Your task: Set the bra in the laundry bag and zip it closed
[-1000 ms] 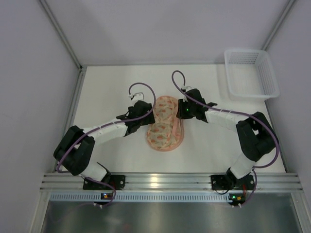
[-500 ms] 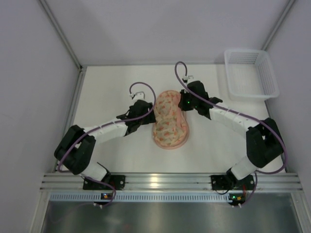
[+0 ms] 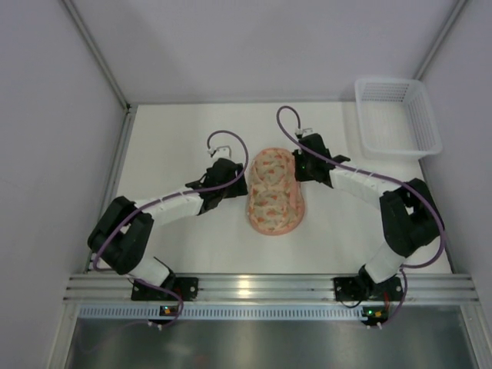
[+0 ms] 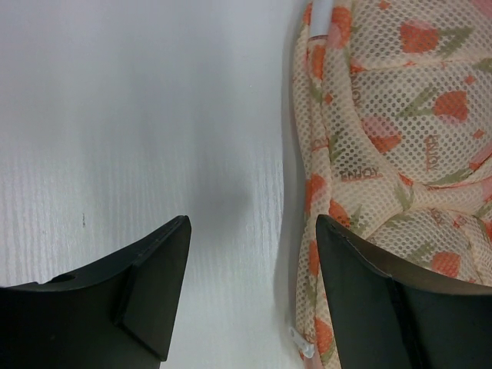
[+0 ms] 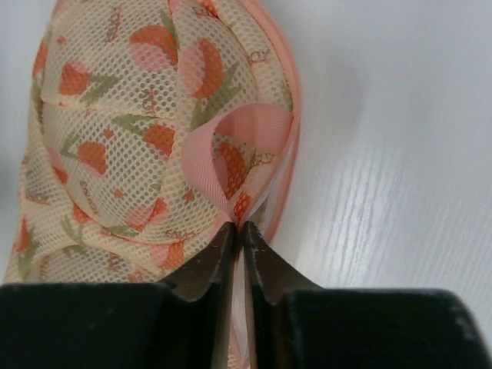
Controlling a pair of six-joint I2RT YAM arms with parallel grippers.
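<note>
White bench (image 3: 169,231), grey walls (image 3: 46,115). Laundry bag (image 3: 274,192): mid-bench, long axis running from near edge to far edge. Right pincer (image 5: 237,231): clenched on its pink loop (image 5: 265,123) at the far end. Left pincer (image 4: 252,223): released, just beside the bag's left flank.

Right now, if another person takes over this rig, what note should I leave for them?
The left end effector is open and holds nothing, low over the table beside the left edge of the laundry bag.
The right end effector is shut on the bag's pink trim, at its far right side.
The bag lies folded shut mid-table. The white basket stands apart, far right.
Done: no bra shows outside the bag, so it is probably inside.
Left: the zip's state cannot be seen. Check it, finish zipping, release.
</note>
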